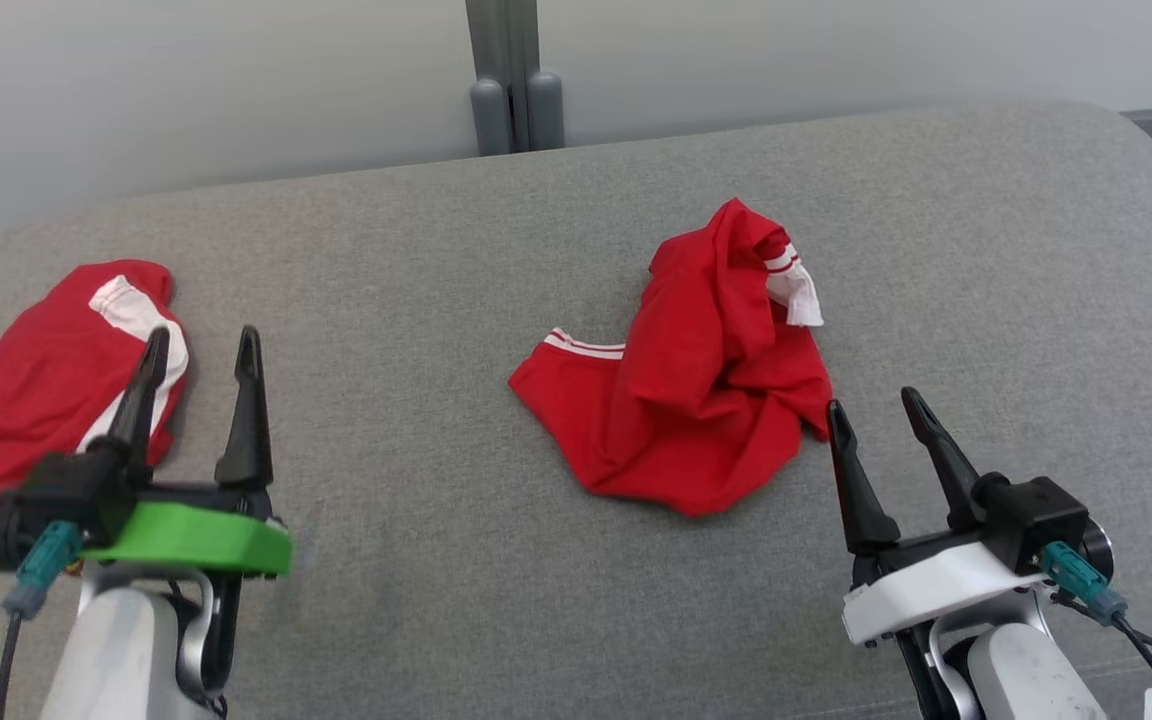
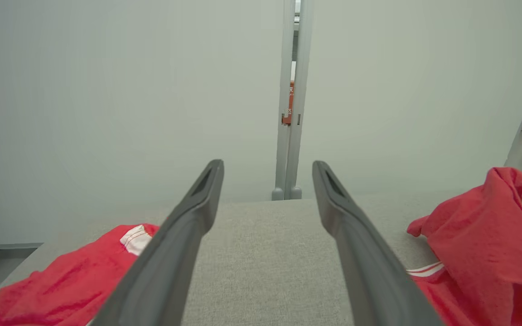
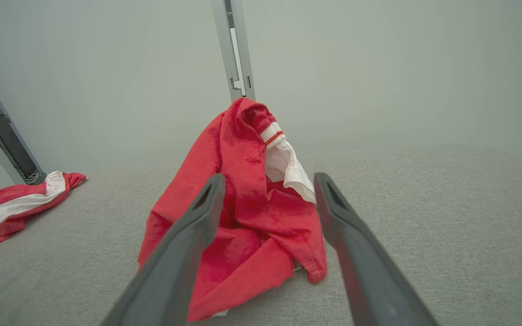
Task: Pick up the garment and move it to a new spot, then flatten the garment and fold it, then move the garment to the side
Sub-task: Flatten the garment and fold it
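Red, limp cloth: we judge the garment (image 1: 706, 400) light and floppy. Our right claw (image 1: 871, 400) and left claw (image 1: 203, 334) stand apart; we'd pinch its four-o'clock edge.

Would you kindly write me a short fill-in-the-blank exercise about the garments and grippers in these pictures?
1. The crumpled garment in the middle is ____ with white trim.
2. The left gripper and the right gripper both have their fingers ____, holding nothing.
3. The second garment lies nearest the ____ gripper.
4. Both garments rest on a ____ fabric surface.

Missing words: red; open; left; gray.
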{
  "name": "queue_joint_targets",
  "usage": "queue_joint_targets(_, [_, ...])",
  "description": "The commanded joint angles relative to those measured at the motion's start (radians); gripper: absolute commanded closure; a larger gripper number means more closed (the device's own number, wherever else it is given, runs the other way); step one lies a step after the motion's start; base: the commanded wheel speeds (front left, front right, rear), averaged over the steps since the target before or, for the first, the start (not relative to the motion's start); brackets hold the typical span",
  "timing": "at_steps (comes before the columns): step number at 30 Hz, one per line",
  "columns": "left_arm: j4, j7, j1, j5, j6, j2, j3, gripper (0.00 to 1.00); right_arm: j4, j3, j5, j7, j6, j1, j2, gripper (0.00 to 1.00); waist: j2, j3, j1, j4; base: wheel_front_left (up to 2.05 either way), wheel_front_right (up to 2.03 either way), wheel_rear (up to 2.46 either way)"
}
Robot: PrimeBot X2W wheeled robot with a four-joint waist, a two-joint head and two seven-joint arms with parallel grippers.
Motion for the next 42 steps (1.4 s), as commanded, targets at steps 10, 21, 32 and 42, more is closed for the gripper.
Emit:
queue_joint_targets(10, [0.075,0.044,-0.363,-0.054,-0.004,0.129,-0.2,0.0,-0.034,-0.002,0.039,-0.003,-0.001,-0.071,-0.001,0.0,-0.0001,0.19,0.0,-0.172,0.0,0.0,0.0])
queue_joint_targets(21, [0.27,0.128,-0.531,-0.149,-0.004,0.201,-0.458,0.0,-0.056,-0.004,0.076,-0.003,-0.001,-0.091,-0.001,0.0,-0.0001,0.266,0.0,-0.288,0.0,0.0,0.0])
queue_joint_targets(32, [0.501,0.185,-0.556,-0.252,-0.004,0.229,-0.676,0.0,-0.059,0.003,0.075,-0.003,-0.001,-0.099,-0.001,0.0,-0.0001,0.274,0.0,-0.318,0.0,0.0,0.0])
queue_joint_targets(42, [0.596,0.198,-0.562,-0.355,-0.004,0.206,-0.8,1.0,-0.052,-0.008,0.062,-0.003,-0.001,-0.083,-0.001,0.0,-0.0001,0.247,0.0,-0.315,0.0,0.0,0.0])
